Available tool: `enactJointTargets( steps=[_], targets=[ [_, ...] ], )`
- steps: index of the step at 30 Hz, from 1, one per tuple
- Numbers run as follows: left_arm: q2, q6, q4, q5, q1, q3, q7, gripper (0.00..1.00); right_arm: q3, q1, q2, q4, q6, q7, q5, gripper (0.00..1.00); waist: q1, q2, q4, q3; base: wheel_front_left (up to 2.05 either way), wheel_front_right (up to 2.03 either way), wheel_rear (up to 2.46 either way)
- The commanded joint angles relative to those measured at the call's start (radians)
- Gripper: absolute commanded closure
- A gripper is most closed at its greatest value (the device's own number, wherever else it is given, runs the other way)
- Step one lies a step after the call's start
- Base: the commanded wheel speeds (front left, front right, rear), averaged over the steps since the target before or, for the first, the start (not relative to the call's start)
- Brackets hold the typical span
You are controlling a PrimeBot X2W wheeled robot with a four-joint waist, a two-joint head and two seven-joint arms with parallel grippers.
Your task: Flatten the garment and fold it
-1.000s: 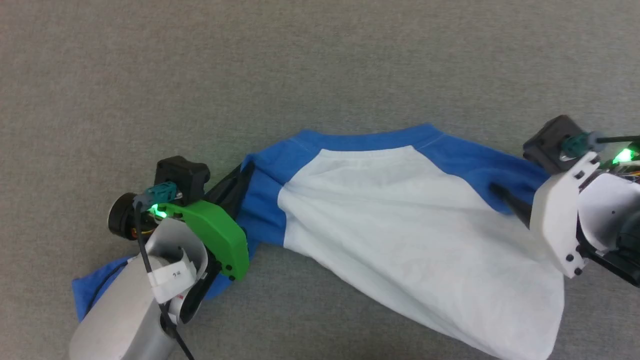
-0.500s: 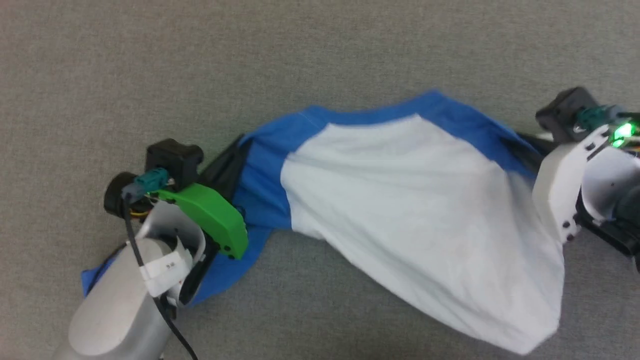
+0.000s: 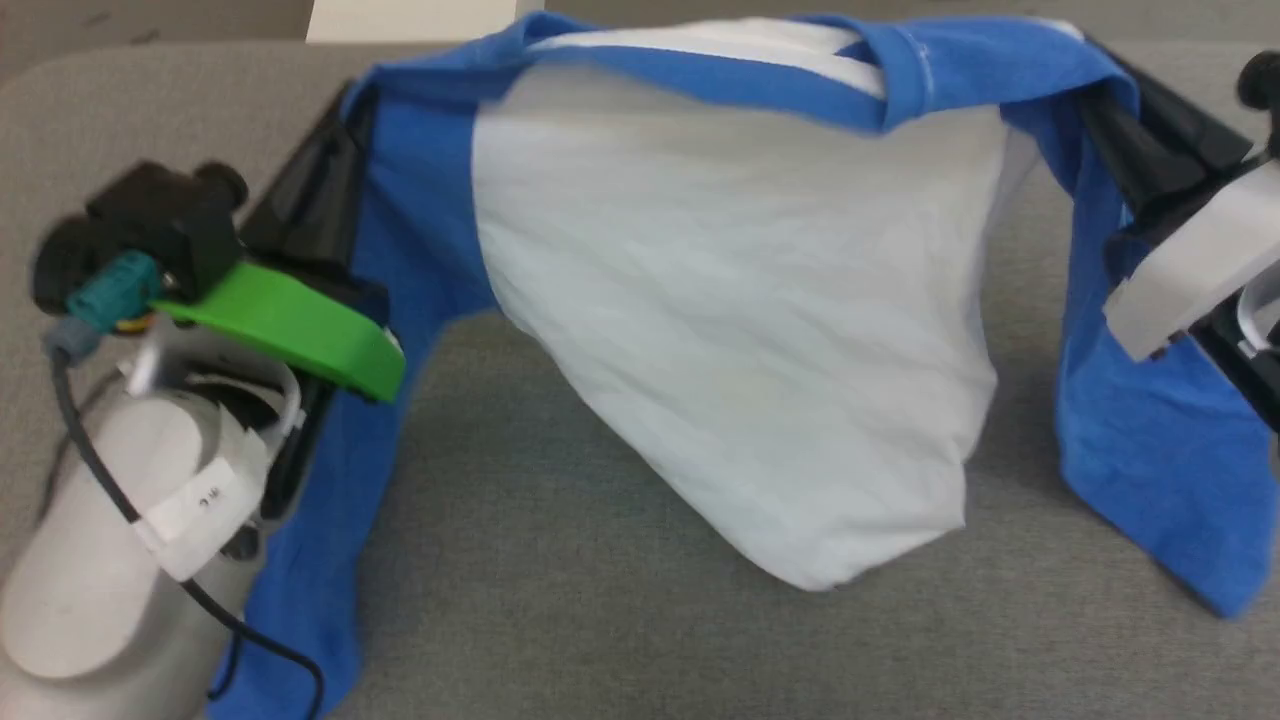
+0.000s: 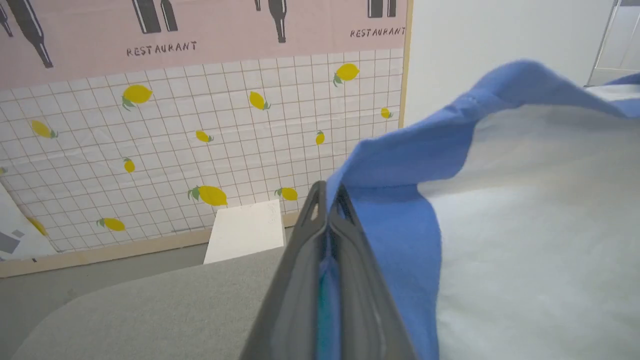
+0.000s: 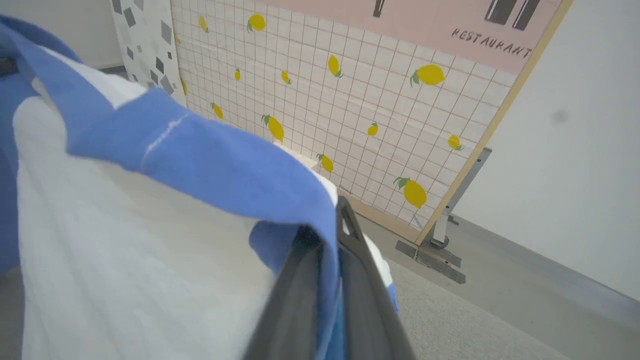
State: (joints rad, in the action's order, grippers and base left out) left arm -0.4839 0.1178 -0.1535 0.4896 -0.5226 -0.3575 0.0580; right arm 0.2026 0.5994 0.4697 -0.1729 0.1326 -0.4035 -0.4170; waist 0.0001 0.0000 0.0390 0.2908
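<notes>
My left pincer (image 3: 335,150) was fully closed on the garment (image 3: 720,300). In the left wrist view a strip of blue cloth sat nipped between the two dark fingers, at the shoulder edge. My right pincer (image 3: 1110,130) was likewise closed on the garment. In the right wrist view blue fabric was folded over its fingertips and clamped between them.

The garment was stretched between the two pincers, with the blue neck trim running along the top from one to the other. The white body hung below and between them in a sagging pouch. Whether its lowest fold touched the grey surface (image 3: 560,600) underneath could not be determined.

One blue sleeve hung straight down beside my left pincer, passing behind the green wrist cover (image 3: 290,325). The other hung below my right pincer.

Beyond the tips of my left pincer stood a tiled wall panel (image 4: 200,135) printed with lemons, with a white block (image 4: 245,230) at its foot.
</notes>
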Motion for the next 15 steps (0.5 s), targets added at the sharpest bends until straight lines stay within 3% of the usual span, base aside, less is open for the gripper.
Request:
enactJointTargets(
  steps=[1,15],
  targets=[
    [-0.021,0.013,-0.015,-0.02,-0.042,0.013,0.012,1.0,-0.013,0.031,-0.012,-0.013,-0.002,0.003,0.011,1.0,-0.0001,0.0,-0.061,-0.082,0.0,0.0,0.0],
    [-0.065,0.004,-0.093,-0.043,-0.288,0.013,0.193,1.0,0.022,0.233,-0.033,-0.056,-0.002,-0.093,0.006,1.0,-0.0001,0.0,-0.092,-0.187,0.0,0.0,0.0]
  ],
)
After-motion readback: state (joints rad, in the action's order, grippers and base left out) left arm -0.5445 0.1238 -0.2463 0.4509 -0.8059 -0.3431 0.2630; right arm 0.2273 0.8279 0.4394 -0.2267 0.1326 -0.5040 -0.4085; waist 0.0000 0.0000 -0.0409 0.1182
